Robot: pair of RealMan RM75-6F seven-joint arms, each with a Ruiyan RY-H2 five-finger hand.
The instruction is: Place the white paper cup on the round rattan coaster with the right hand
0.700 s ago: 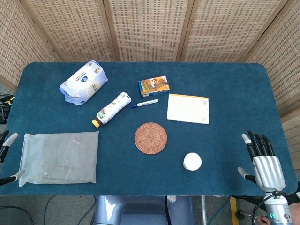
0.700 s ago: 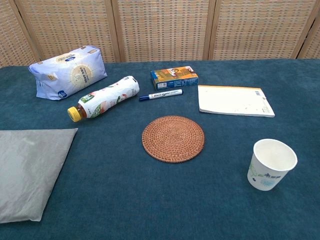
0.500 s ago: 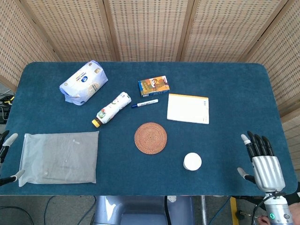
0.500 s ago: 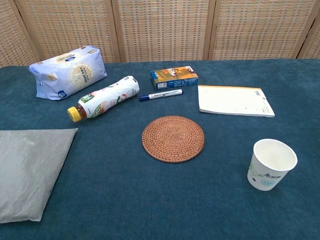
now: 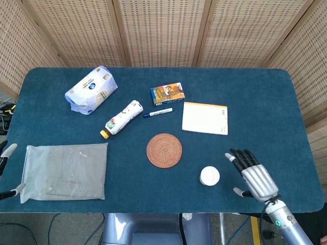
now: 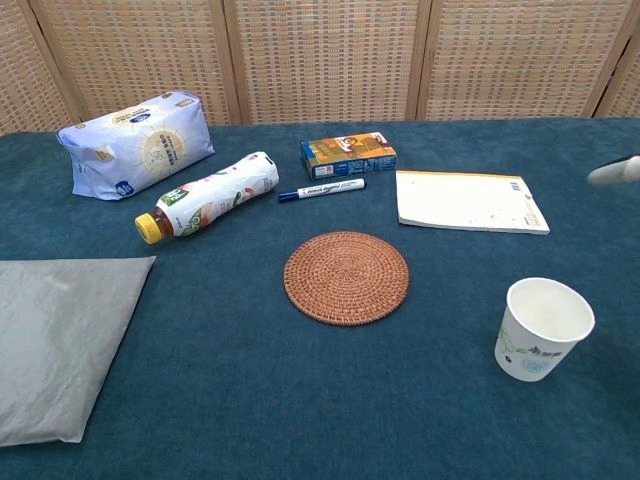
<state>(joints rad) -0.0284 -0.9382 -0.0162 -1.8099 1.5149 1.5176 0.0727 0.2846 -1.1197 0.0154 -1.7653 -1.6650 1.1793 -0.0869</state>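
As seen from the head view, the right robot hand (image 5: 252, 173) had swung in from the surface's edge, fingers spread and empty, near the upright white paper cup (image 5: 209, 176). From the chest view, the cup stood apart from the round rattan coaster (image 6: 346, 277), ungrasped; a fingertip showed at the right edge.

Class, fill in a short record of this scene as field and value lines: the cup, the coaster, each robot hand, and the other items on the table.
cup: white paper cup upright, empty, right of the coaster, not on it
coaster: round rattan coaster bare, mid-table
right robot hand: right robot hand open, beside the cup, not touching
left robot hand: left robot hand at the table's left edge, only fingertips visible
other items: bottle lying down, marker, small box, notepad, blue packet, grey pouch
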